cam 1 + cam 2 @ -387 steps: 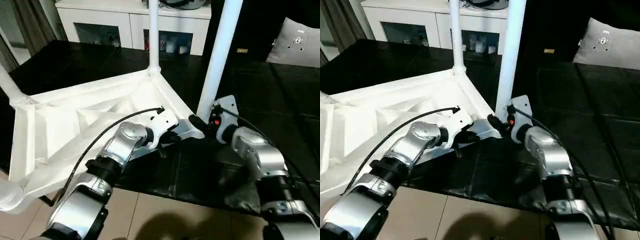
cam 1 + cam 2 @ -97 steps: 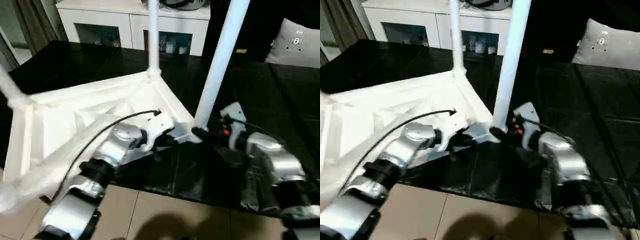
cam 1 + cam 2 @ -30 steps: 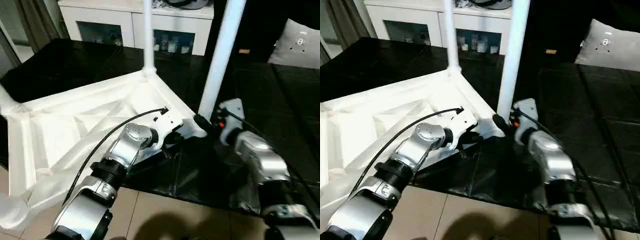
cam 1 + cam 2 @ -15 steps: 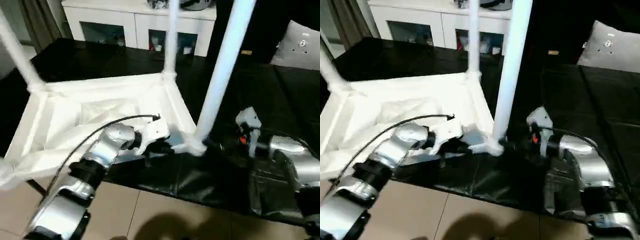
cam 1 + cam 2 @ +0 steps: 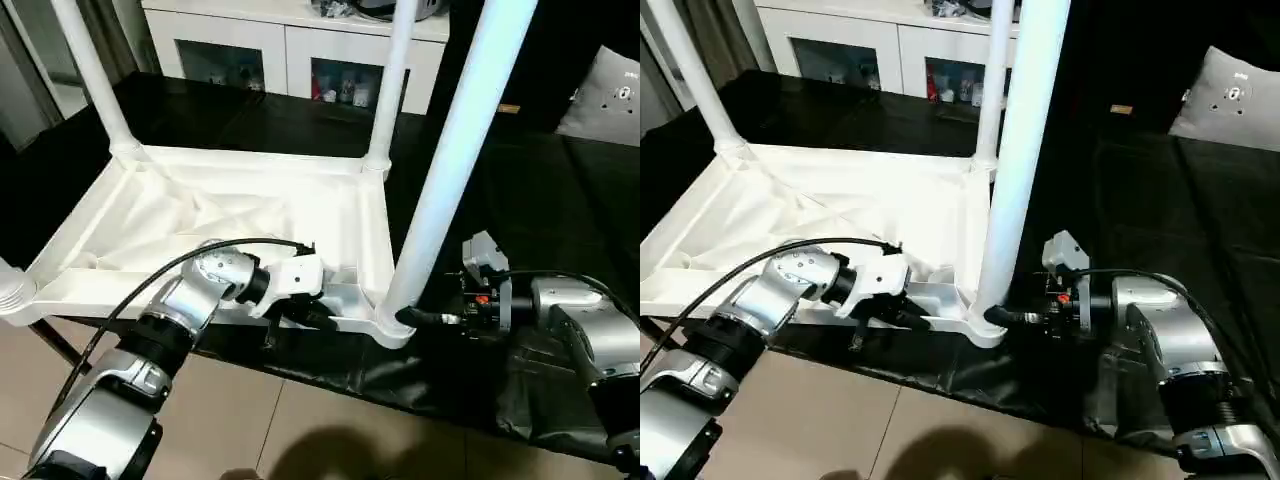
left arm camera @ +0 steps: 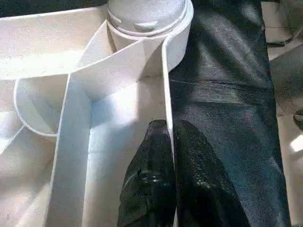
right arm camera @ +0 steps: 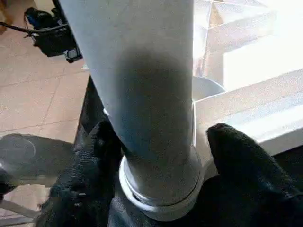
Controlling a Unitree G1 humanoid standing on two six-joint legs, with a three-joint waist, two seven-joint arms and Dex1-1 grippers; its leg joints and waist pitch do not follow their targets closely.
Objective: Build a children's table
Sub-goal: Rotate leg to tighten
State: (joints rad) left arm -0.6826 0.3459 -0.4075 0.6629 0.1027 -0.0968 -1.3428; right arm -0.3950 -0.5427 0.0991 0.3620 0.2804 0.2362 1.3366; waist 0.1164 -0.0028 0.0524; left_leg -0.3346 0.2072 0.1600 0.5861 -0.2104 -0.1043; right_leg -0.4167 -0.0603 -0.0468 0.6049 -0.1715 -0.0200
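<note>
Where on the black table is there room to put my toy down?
Bare black cover lies beyond the right gripper, out towards the grey cushion, and behind the upturned children's table near the white cabinet. The near edge is crowded: left gripper pinches the rim, and the right straddles the near leg.

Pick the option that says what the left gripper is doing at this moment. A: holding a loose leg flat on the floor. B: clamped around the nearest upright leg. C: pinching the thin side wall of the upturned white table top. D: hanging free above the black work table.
C: in the left wrist view the left gripper has its two fingers closed on either face of the thin side wall of the children's table.
</note>
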